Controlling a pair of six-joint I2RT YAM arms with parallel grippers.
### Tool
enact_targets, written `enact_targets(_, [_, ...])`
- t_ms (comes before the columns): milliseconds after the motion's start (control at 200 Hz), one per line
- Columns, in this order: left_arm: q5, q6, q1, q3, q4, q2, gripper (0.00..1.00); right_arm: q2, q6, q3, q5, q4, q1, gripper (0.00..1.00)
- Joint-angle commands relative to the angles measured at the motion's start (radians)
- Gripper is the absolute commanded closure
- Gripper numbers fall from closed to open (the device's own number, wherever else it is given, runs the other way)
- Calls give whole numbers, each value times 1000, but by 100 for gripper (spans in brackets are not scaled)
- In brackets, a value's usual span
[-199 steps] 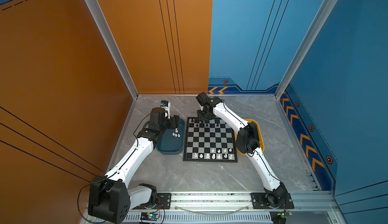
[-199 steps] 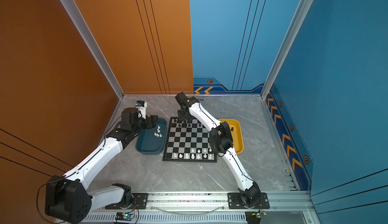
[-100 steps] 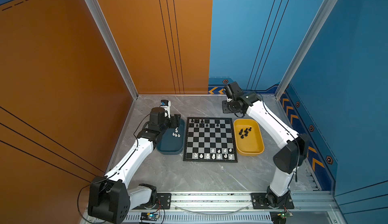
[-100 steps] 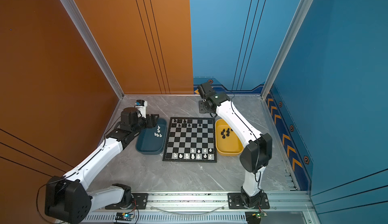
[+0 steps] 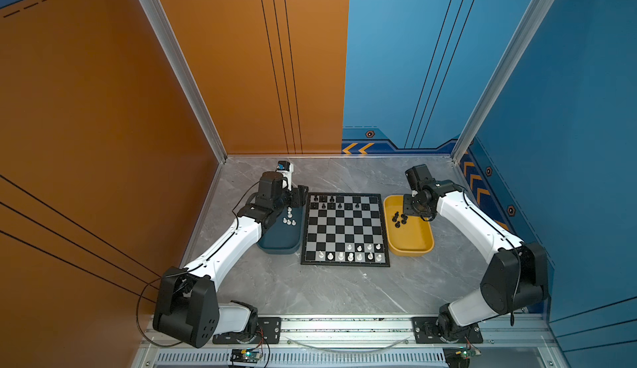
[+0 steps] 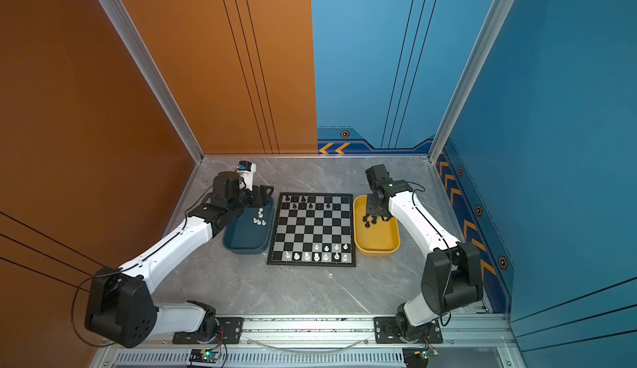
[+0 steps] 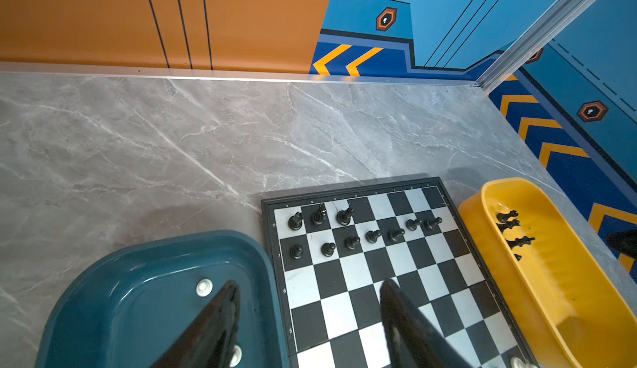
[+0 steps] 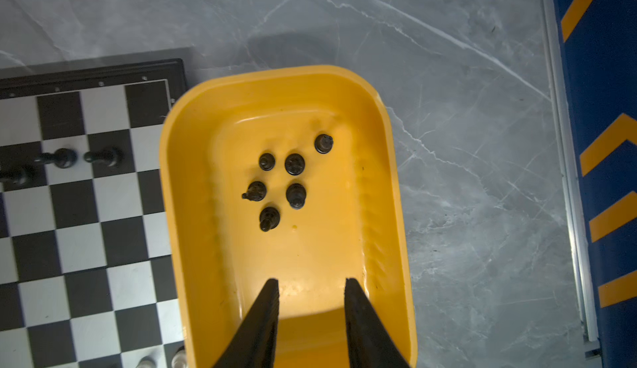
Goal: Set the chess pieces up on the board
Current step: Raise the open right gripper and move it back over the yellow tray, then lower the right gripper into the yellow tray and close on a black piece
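Fingers (image 7: pixel 217 325) of left gripper (image 7: pixel 309 283) hide part of blue tray (image 7: pixel 144 290) and board (image 7: pixel 431 276).

The board (image 5: pixel 344 231) between left tray (image 5: pixel 279 244) and right tray (image 5: pixel 413 244), chess pieces (image 5: pixel 350 256) on or in each

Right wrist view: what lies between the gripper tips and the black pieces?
Only bare floor of the yellow tray. The right gripper, open and empty, points at the black pieces with nothing between, as the right wrist view shows.
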Motion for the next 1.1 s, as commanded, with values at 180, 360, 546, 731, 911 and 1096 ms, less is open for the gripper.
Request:
enact_targets(180, [-12,15,-38,86,-32,37,34,102,-3,-14,-68,110,-56,59])
enact_targets(360, [-26,21,-45,98,-43,42,34,182,-9,24,-103,140,-63,58])
enact_targets(546, [-33,23,-48,102,-46,47,34,239,-11,56,-103,154,-66,57])
enact_targets(731, [-36,25,-49,103,-49,52,34,284,-14,79,-102,155,-70,57])
enact_targets(911, [-35,21,-51,107,-49,61,34,325,-14,99,-114,158,-82,60])
enact_targets(1096, [-36,23,-57,113,-50,64,34,346,-11,111,-123,165,-85,65])
